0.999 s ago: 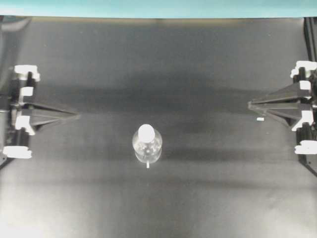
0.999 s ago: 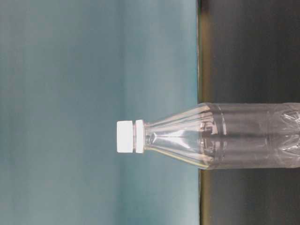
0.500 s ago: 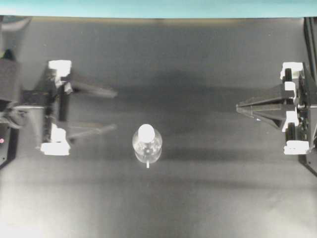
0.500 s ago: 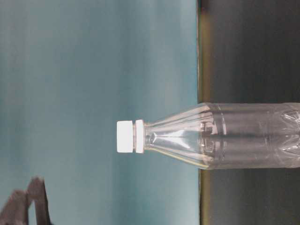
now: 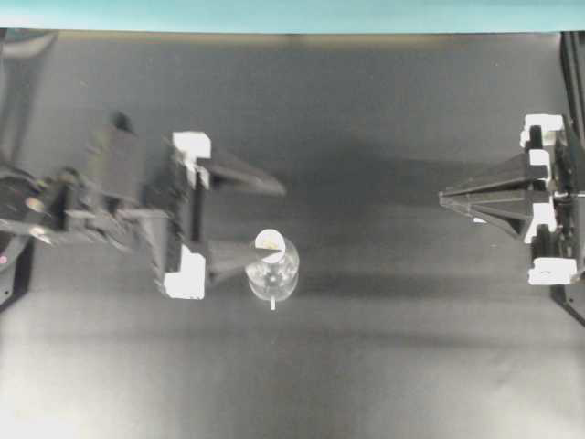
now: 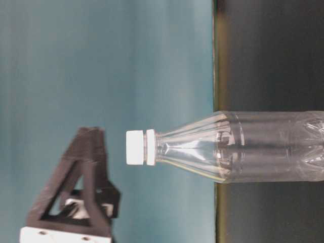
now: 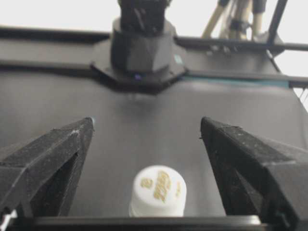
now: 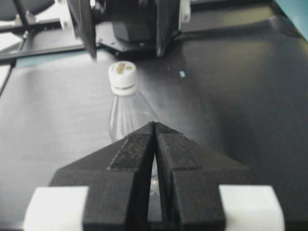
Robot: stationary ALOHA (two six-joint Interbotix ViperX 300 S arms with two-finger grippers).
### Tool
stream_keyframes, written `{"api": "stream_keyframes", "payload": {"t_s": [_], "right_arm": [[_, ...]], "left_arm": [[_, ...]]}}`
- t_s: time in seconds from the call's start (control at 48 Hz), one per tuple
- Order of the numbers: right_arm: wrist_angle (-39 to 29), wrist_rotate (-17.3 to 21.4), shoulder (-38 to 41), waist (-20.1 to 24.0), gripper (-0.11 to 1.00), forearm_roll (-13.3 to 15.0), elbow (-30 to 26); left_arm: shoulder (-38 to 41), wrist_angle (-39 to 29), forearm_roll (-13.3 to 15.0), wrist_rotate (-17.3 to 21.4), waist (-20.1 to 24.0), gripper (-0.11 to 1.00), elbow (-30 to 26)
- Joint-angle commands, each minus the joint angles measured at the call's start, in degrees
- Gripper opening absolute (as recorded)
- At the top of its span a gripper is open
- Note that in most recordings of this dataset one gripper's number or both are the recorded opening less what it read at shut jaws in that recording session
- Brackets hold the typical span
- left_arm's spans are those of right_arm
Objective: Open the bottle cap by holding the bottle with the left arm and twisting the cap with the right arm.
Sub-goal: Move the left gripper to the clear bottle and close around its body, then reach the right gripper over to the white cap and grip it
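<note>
The clear bottle (image 5: pixel 272 274) stands upright mid-table with its white cap (image 5: pixel 270 242) on. It also shows in the table-level view (image 6: pixel 253 147), with the cap (image 6: pixel 135 147) at its top. My left gripper (image 5: pixel 265 219) is open, just left of the bottle and higher than the cap; one finger (image 6: pixel 83 187) shows beside the cap. In the left wrist view the cap (image 7: pixel 158 190) sits low between the spread jaws of the left gripper (image 7: pixel 147 122), untouched. My right gripper (image 5: pixel 443 197) is shut and empty far right. It (image 8: pixel 155 124) points at the bottle (image 8: pixel 126 115).
A black mat (image 5: pixel 366 366) covers the table, with a teal wall (image 5: pixel 292 14) behind. A small pale scrap (image 8: pixel 182 73) lies on the mat beyond the bottle. The left arm's base (image 8: pixel 134 24) stands behind the bottle in the right wrist view.
My left arm has moved right from the table's left edge to the bottle, and its gripper went from shut to open. My right gripper has barely moved.
</note>
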State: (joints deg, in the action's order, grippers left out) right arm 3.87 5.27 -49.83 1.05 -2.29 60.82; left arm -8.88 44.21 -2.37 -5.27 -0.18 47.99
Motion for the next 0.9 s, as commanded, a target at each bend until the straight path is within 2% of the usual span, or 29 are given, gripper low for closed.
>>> {"api": "stream_keyframes", "payload": {"t_s": [0.0,0.229,0.541,0.874], "right_arm": [[-0.88,0.88,-0.53,-0.35,0.0,-0.09,-1.49],[-2.37,1.41,-0.97,-0.53,0.0,-0.09,-1.58],[-3.6,4.75,-1.14,-1.32,0.0,-0.09,-1.58],[-4.04,4.92,-1.14,-1.58,0.0,-0.09,-1.58]], "left_arm": [[1.32,0.79,-0.18,-0.18,-0.44,0.96,-0.88],[6.86,0.88,-0.18,-0.44,-1.85,0.96,0.18],[14.24,2.02,-0.18,-0.44,-1.85,0.97,0.62],[20.13,2.2,-0.18,-0.62,-1.85,0.97,1.76]]}}
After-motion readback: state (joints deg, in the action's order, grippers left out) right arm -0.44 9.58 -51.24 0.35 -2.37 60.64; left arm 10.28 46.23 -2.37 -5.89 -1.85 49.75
